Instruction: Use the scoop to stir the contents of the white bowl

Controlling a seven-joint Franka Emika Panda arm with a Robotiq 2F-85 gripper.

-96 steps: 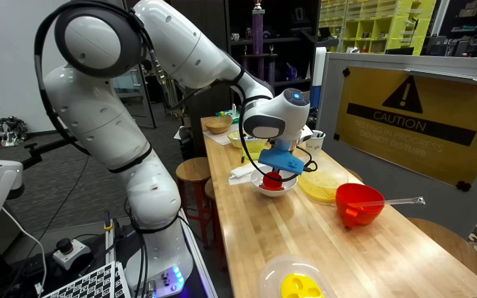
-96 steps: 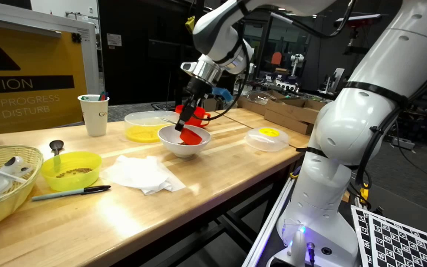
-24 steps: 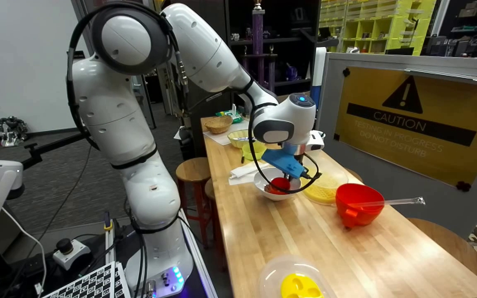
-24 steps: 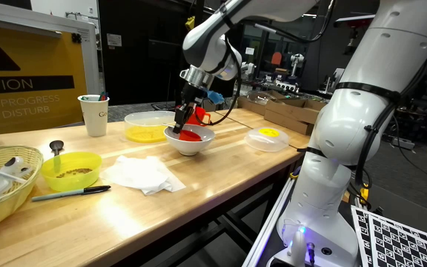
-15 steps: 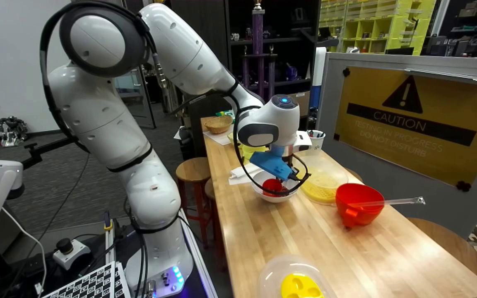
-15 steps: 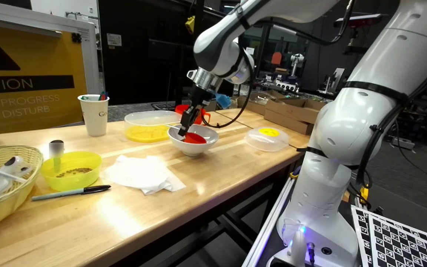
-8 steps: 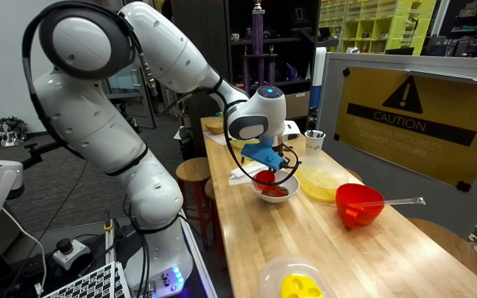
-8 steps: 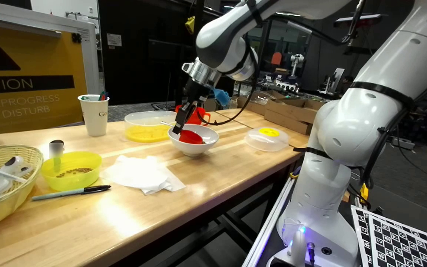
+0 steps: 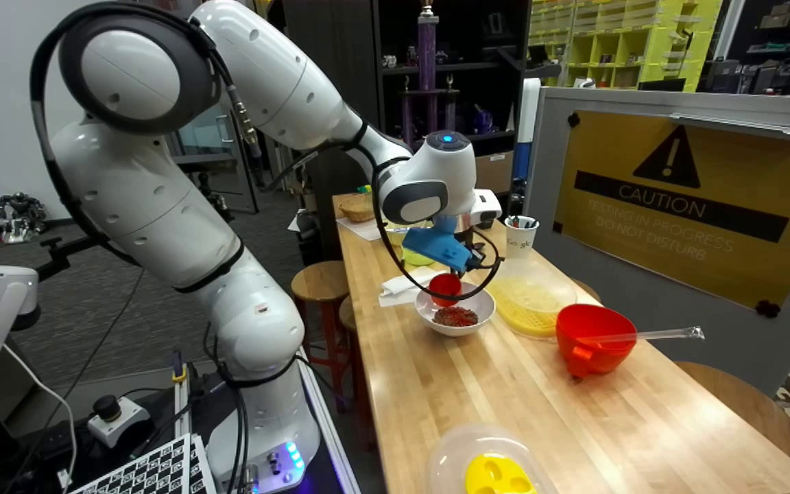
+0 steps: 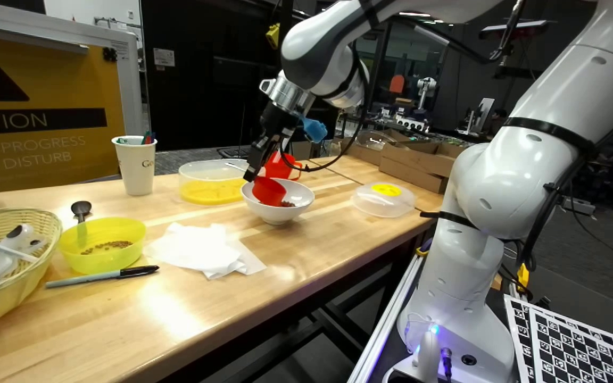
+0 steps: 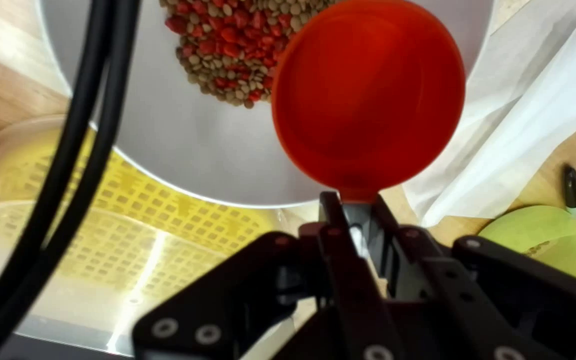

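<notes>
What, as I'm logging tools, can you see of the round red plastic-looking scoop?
This round red plastic-looking scoop is deep and shiny, nothing visible inside. What looks like its greyish handle is pinched between the black fingers. The scoop hangs tilted over one side of the smooth round white bowl, hiding part of the red and brown pieces in the wrist view. Contact with either is unclear.

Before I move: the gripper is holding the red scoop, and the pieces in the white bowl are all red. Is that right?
They aren't all red: the wrist view shows brown pieces mixed with the red pieces in the white bowl. The rest is right: the gripper is holding the red scoop.
</notes>
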